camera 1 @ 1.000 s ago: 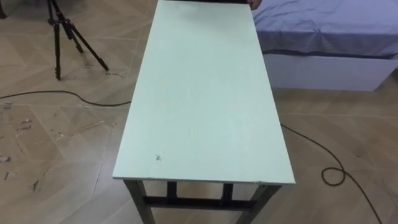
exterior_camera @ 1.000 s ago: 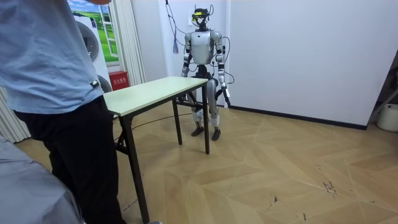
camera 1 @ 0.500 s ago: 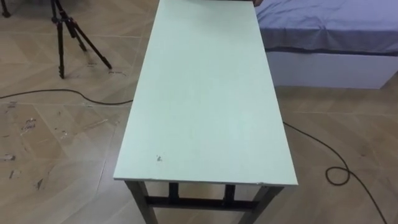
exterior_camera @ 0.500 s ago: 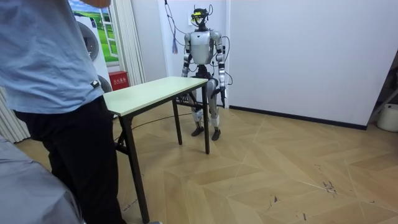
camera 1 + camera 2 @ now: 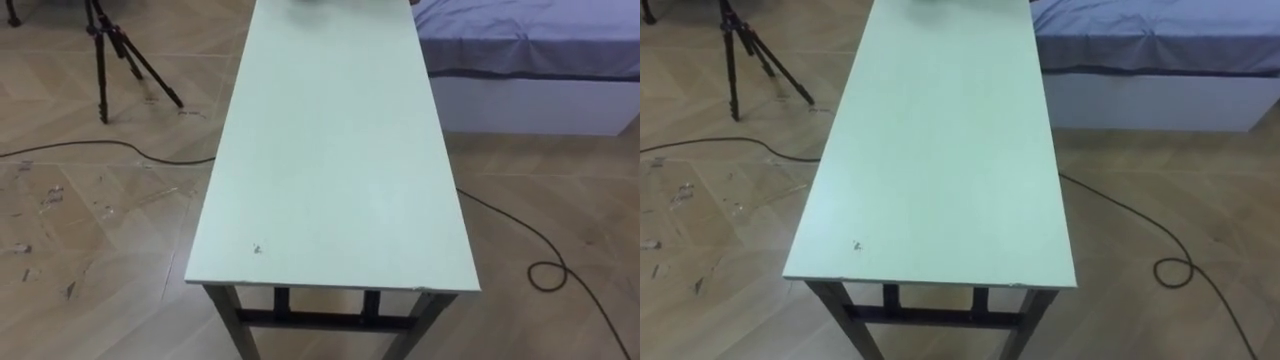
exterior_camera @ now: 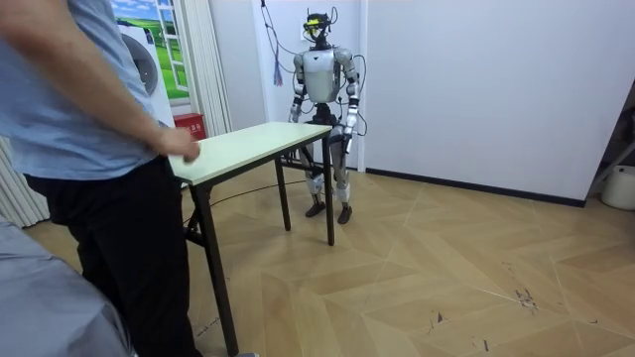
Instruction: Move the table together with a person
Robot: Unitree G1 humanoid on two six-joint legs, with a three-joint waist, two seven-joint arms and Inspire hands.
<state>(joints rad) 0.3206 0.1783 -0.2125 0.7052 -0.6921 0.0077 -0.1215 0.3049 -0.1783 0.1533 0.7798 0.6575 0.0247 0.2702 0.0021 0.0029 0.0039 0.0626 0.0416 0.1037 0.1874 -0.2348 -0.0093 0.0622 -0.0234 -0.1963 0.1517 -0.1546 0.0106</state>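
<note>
Counter (image 5: 330, 150): a long, narrow, pale green top on a dark metal frame. It stands on the wooden floor (image 5: 90, 250), running lengthwise from the robot to the person, with all the legs in view down.
Counter's near end: right below the head camera, with the dark legs and crossbars showing under the edge.
Counter top: bare apart from a small dark speck (image 5: 256, 249) near the near-left corner. A blurred dark shape (image 5: 310, 3) lies at the far edge, and what it is cannot be told.
Person (image 6: 89, 149): stands at the end of the counter nearest the room camera, in a light blue shirt and dark trousers.
Person's hand (image 6: 182, 147): is in the air just above that end of the counter.
Robot: stands upright at the opposite end, close behind the counter and facing along it, with a white wall at its back.
Left hand (image 6: 349, 127): held beside the hip with the arm bent, on the room view's right. It is too small to tell whether the fingers are apart or together.
Right hand (image 6: 296, 116): low at the robot's side, on the room view's left. Its fingers cannot be told either.
Bed (image 5: 530, 40): a blue cover on a white base, just beside the counter's far right corner.
Tripod (image 5: 115, 50): black, on the floor to the left of the counter, well apart from it.
</note>
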